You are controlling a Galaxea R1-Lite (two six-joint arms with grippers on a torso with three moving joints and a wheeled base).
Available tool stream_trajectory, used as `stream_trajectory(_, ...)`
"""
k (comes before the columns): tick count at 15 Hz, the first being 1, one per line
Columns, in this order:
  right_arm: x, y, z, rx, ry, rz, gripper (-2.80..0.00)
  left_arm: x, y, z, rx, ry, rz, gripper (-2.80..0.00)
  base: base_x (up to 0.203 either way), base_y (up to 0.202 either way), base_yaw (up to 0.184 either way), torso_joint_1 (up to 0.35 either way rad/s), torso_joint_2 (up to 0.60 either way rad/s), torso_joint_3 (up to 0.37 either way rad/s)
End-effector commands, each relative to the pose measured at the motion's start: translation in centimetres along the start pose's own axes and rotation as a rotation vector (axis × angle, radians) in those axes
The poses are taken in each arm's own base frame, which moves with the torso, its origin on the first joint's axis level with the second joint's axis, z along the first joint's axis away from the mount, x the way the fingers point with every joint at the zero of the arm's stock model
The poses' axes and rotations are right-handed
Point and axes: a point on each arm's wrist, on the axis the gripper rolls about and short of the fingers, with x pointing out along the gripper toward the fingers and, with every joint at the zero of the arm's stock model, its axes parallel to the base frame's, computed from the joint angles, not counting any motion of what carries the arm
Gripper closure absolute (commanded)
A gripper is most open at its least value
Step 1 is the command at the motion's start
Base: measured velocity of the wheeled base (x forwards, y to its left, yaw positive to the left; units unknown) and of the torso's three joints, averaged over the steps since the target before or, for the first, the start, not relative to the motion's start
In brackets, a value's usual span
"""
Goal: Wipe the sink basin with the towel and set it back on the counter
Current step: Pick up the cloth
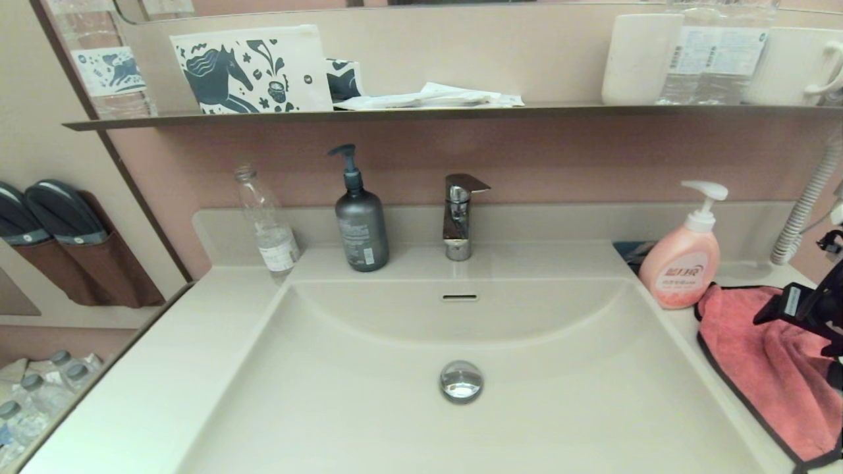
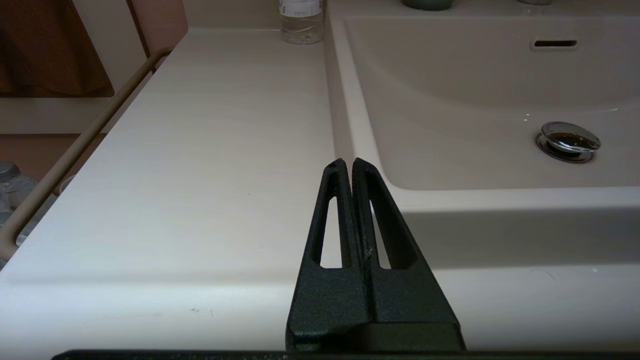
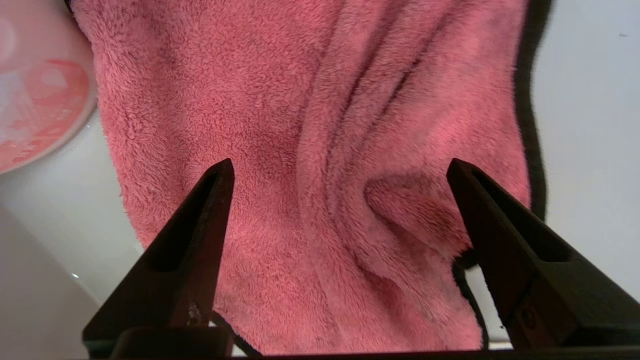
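The coral-pink towel (image 1: 767,375) with black edging lies rumpled on the counter (image 1: 737,368) right of the sink basin (image 1: 369,401), beside the pink soap bottle. My right gripper (image 3: 340,167) hangs just over the towel (image 3: 300,150), open, its two fingers spread wide across the folds with nothing gripped. In the head view only part of that arm (image 1: 807,306) shows at the right edge. My left gripper (image 2: 348,162) is shut and empty, parked low in front of the counter (image 2: 200,150) left of the basin (image 2: 475,100). The basin holds only its chrome drain plug (image 1: 461,380).
A pink pump soap bottle (image 1: 685,263) stands at the towel's far corner. A grey pump bottle (image 1: 361,224), a clear plastic bottle (image 1: 267,224) and the chrome tap (image 1: 459,214) line the back ledge. A dark shelf (image 1: 428,113) runs above. A white hose (image 1: 807,204) hangs at the right.
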Motion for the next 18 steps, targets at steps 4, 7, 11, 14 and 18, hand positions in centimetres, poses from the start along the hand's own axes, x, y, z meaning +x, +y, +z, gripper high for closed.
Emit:
stream_trajectory(4,1.9,0.5,-0.2,-0.02,0.049,-0.012,-2.8,0.0,0.0,0.0,0.0,0.002,0.0,0.0,0.0,0.0,0.0,0.0,0.0,0.0)
stream_trajectory(7,2.3,1.0,-0.5,-0.035,0.057,-0.011,-2.8,0.0,0.0,0.0,0.0,0.002,0.0,0.0,0.0,0.0,0.0,0.0,0.0,0.0)
stream_trajectory(11,2.8,1.9,-0.6,-0.055,0.01,-0.045,0.0,0.0,0.0,0.0,0.0,0.002,0.0,0.0,0.0,0.0,0.0,0.0,0.0,0.0)
stream_trajectory(14,2.7,1.8,-0.7,-0.055,0.013,-0.046,0.0,0.0,0.0,0.0,0.0,0.002,0.0,0.0,0.0,0.0,0.0,0.0,0.0,0.0)
stream_trajectory(18,1.6,1.4,-1.0,-0.049,-0.002,-0.042,0.0,0.0,0.0,0.0,0.0,0.002,0.0,0.0,0.0,0.0,0.0,0.0,0.0,0.0)
